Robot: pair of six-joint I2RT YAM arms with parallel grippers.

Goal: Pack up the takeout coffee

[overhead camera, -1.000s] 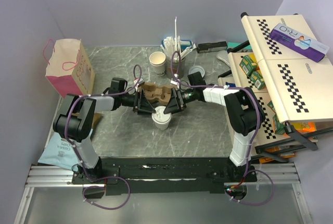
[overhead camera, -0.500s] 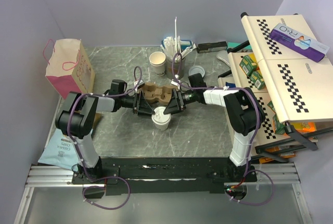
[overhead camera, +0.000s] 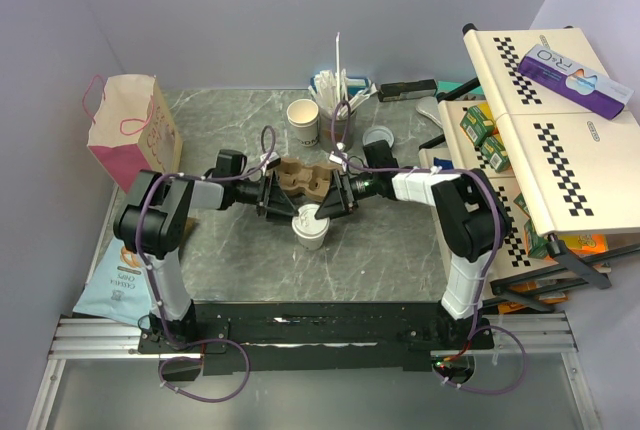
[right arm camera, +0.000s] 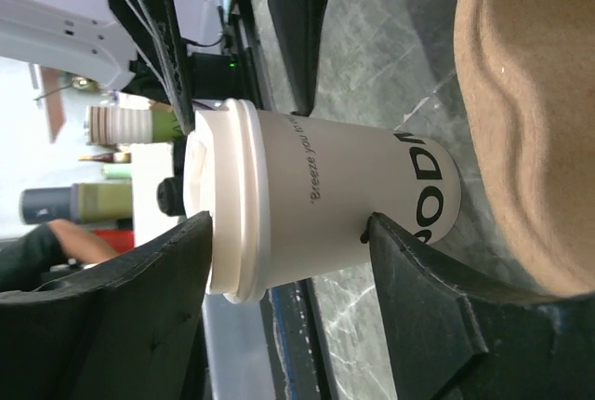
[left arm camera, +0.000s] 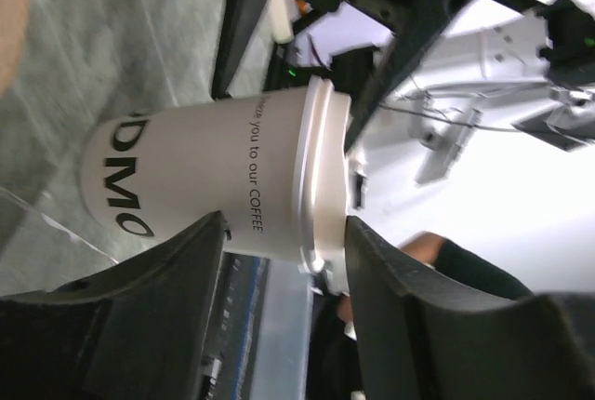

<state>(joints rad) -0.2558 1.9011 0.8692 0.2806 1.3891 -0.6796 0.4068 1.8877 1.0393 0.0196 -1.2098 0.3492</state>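
The takeout coffee (overhead camera: pixel 310 225), an off-white paper cup with black print and a white lid pressed on, stands on the table in front of the brown cardboard tray (overhead camera: pixel 300 178). My left gripper (overhead camera: pixel 270 196) is open just left of the cup. My right gripper (overhead camera: pixel 338 196) is open just right of it. In the left wrist view the cup (left arm camera: pixel 214 186) lies beyond my open left gripper (left arm camera: pixel 284 279), which is not closed on it. In the right wrist view the cup (right arm camera: pixel 325 200) shows between the spread fingers of my right gripper (right arm camera: pixel 288 270).
A second open paper cup (overhead camera: pixel 303 120) and a loose white lid (overhead camera: pixel 378 136) sit at the back. A grey cup of straws and stirrers (overhead camera: pixel 340 115) stands between them. A pink paper bag (overhead camera: pixel 130 128) stands at the left; a rack of goods (overhead camera: pixel 540 130) at the right.
My left arm's elbow has shifted slightly. Both grippers stay open beside the lidded cup, which has not moved.
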